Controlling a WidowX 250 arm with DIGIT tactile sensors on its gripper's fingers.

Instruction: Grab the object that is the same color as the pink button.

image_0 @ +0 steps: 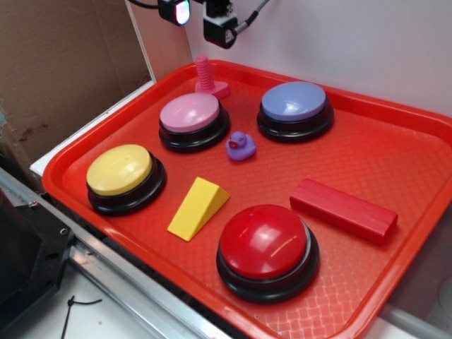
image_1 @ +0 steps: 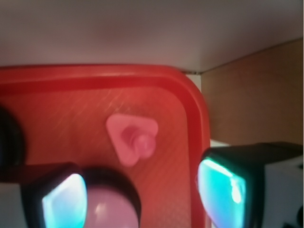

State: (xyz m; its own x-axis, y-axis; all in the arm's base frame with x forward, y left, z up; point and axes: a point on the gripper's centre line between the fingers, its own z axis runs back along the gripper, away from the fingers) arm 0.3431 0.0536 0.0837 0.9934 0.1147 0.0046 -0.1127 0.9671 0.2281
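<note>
The small pink toy bolt [image_0: 207, 78] stands upright on its flat base at the far left corner of the red tray [image_0: 395, 127]. The pink button [image_0: 191, 119] with its black base sits just in front of it. My gripper [image_0: 203, 20] hangs high above the bolt, only its fingertips showing at the top of the exterior view. In the wrist view the bolt [image_1: 133, 137] lies below and ahead of my gripper [image_1: 142, 194], seen from above. The jaws are wide apart and empty. The pink button [image_1: 111, 209] shows between the fingers.
On the tray are also a lavender-blue button [image_0: 294, 109], a small purple duck [image_0: 240, 146], a yellow button [image_0: 124, 176], a yellow wedge [image_0: 198, 206], a red button [image_0: 266, 248] and a red block [image_0: 344, 210]. A cardboard wall [image_0: 63, 70] stands to the left.
</note>
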